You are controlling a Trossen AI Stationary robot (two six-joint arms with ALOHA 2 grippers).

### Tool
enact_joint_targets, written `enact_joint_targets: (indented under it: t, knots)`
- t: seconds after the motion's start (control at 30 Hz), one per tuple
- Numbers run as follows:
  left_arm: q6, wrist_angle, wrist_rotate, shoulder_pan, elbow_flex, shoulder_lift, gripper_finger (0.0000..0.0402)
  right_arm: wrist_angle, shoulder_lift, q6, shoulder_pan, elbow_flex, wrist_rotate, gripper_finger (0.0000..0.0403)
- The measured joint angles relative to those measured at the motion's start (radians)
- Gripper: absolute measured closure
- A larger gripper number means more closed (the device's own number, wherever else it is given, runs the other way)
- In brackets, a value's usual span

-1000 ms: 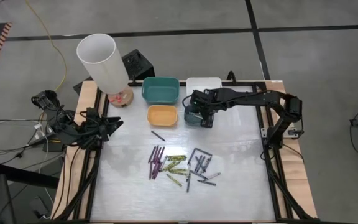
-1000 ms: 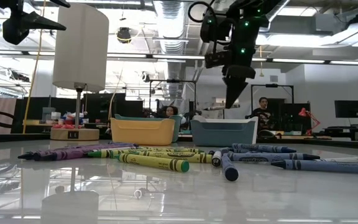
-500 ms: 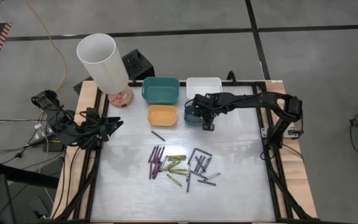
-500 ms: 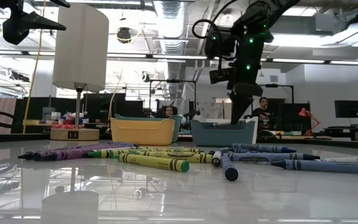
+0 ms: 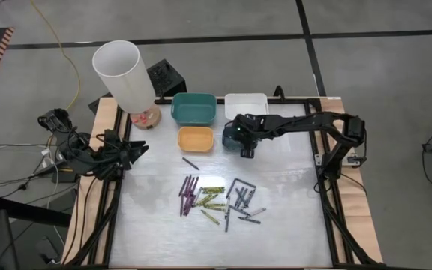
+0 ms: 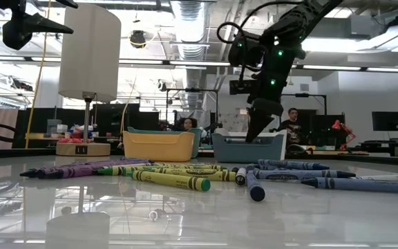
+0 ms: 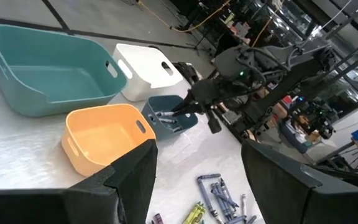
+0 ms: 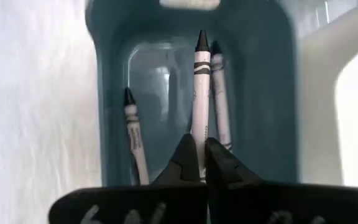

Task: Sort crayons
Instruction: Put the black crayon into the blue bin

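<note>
The right gripper (image 8: 199, 163) dips into the dark blue-grey bin (image 8: 104, 81), its fingers clamped on a grey crayon (image 8: 199, 93) that juts ahead of the tips. Two more grey crayons (image 8: 133, 134), apparently lying on the bin floor, flank it. The loose crayons (image 5: 217, 198) lie well in front of the bins on the table (image 5: 156, 225). The left gripper (image 5: 137, 150) waits unclenched at the table's edge.

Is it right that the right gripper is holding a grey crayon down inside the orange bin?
Not quite: the right gripper holds the grey crayon inside the dark blue bin, not the orange one. The right wrist view shows it, with two more crayons on the floor of that bin.
</note>
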Motion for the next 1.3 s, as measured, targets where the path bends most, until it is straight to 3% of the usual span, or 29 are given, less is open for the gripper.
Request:
enact_joint_targets:
  t: [0.93,1.3]
  knots:
    - [-0.002,0.000,-0.011,0.000,0.000,0.000,0.0176,0.002,0.000,0.018,-0.013,0.003,-0.001,0.0347]
    - [-0.002,0.000,-0.009,0.000,0.000,0.000,0.0176,-0.050,-0.002,0.106,0.116,0.179,-0.174,0.0346]
